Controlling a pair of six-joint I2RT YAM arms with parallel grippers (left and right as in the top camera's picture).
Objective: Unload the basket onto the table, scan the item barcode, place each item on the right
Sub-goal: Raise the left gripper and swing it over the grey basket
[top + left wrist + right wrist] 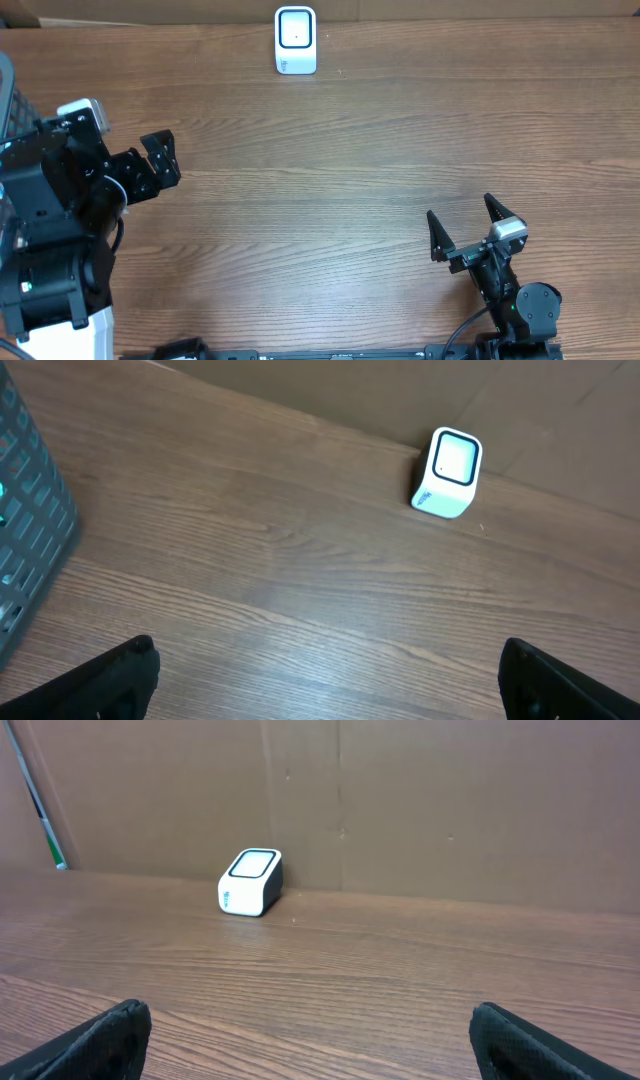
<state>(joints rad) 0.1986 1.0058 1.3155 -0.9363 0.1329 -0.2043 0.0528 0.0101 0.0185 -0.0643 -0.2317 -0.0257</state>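
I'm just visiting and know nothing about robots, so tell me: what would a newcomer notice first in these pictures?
A small white scanner stands alone at the far edge of the wooden table, against a brown cardboard wall. The left gripper at the left side and the right gripper near the front edge are both black, wide open and empty. Items show through the holes of a grey basket at the left.

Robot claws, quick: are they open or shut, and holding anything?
Black two-finger left gripper: open, holding nothing.
Black two-finger right gripper: open, holding nothing.
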